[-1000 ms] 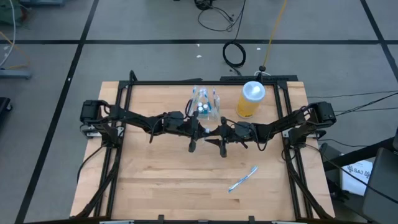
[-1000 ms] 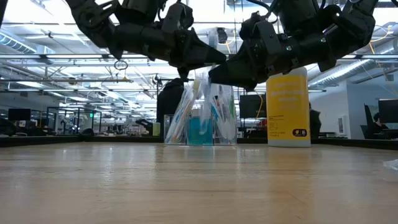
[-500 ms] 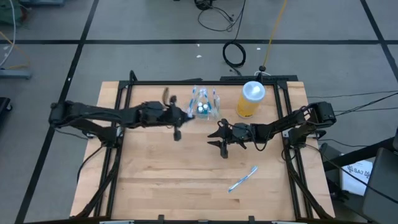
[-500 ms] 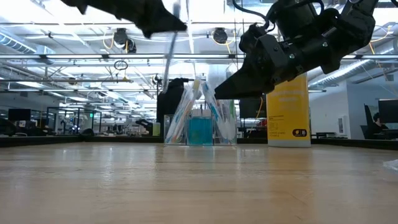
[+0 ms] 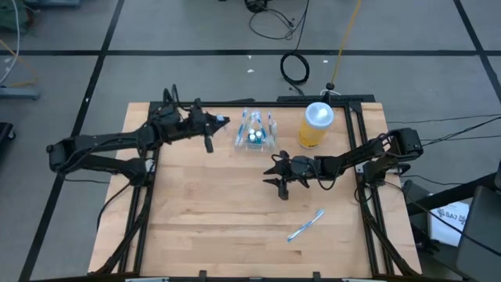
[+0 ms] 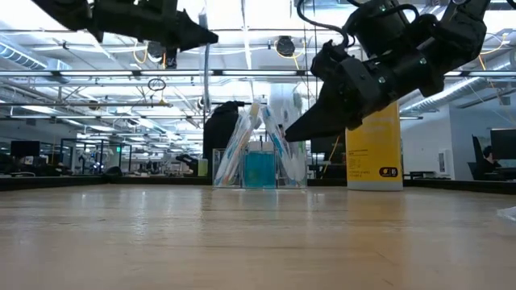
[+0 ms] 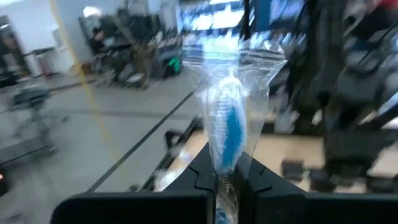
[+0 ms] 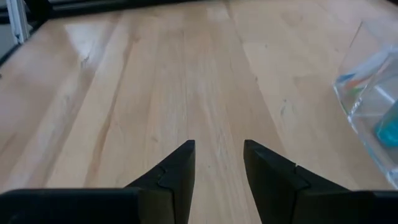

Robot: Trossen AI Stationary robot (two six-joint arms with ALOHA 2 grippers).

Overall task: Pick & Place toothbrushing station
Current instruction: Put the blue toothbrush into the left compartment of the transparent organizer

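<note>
Above the wooden bench [image 5: 211, 227], the left pincer [image 5: 210, 124] hangs clamped on a wrapped toothbrush [image 7: 229, 134], blue bristles showing through its clear sleeve, just to the left of the toothbrushing station [image 5: 256, 131]. That see-through holder stands upright near the bench's far edge, already bristling with brushes and a blue insert, with the yellow jar [image 5: 315, 125] beside it on the right. The station lies only a short reach to the right of the left pincer, and the held brush hangs roughly upright in the low view, so the judgement is that the left arm is the nearer one and needs a sideways carry over the rim before lowering. The right pincer [image 5: 280, 173] hovers nearer the bench's front than the station, its fingers [image 8: 176, 171] parted and holding nothing, the holder's clear wall at the edge of its wrist view. Another wrapped brush [image 5: 305, 225] lies flat on the bench well toward the front right.
</note>
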